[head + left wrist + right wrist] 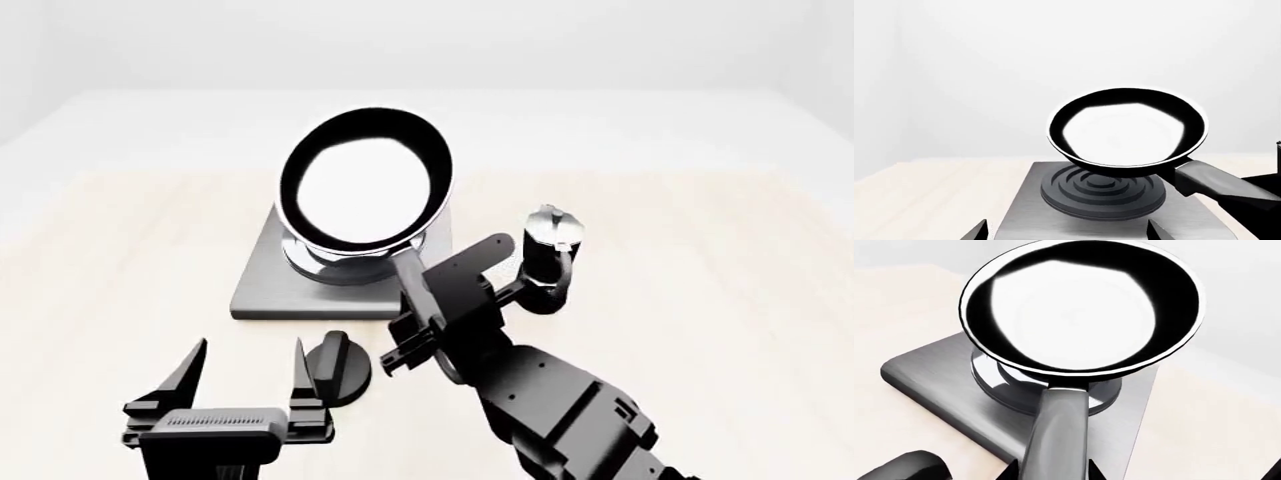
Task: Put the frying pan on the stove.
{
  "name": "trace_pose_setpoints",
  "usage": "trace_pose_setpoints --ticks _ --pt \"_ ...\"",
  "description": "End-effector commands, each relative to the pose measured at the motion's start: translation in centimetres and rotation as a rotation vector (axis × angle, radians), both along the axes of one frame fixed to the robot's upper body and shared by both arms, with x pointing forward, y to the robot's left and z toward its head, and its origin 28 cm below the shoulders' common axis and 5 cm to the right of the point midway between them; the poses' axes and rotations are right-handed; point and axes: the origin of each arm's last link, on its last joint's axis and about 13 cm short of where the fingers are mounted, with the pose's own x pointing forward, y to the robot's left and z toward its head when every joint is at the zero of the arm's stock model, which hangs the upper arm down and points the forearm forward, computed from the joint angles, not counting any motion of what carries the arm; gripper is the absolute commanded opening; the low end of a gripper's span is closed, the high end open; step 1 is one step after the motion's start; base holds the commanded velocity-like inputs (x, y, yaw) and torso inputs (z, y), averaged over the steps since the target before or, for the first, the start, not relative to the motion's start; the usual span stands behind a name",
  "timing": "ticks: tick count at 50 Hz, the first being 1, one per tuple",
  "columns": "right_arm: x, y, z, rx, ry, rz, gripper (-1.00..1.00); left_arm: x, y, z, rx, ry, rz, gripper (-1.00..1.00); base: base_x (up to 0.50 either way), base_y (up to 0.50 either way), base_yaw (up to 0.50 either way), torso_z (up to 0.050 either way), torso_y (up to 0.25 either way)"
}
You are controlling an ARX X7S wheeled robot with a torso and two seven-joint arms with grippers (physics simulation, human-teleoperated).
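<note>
The frying pan [367, 180] is glossy black with a shiny inside. It hangs tilted just above the burner rings [1102, 192] of the grey stove plate [267, 285]; it also shows in the left wrist view [1127, 127] and the right wrist view [1081, 305]. My right gripper [424, 318] is shut on the pan's handle [1057, 435], with a fingertip on each side. My left gripper [247, 375] is open and empty, in front of the stove on its left side.
A small round black knob [340, 365] lies in front of the stove, beside my left gripper. A black-and-silver moka pot [550, 255] stands right of the stove, close to my right arm. The light wooden table [721, 260] spreads around them.
</note>
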Motion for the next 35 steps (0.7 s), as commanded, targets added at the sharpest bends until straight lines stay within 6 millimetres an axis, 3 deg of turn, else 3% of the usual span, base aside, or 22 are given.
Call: trace_pose_setpoints --ticks 1,35 --pt "0.62 -0.09 1.71 0.043 -0.068 -0.016 -1.00 0.02 -0.02 0.00 0.001 -0.001 0.001 1.00 0.00 0.00 0.00 0.000 0.010" --pt "1.32 -0.19 1.29 0.110 0.015 -0.028 -1.00 -0.04 0.05 0.03 0.004 -0.004 0.004 1.00 0.00 0.00 0.00 0.001 0.002"
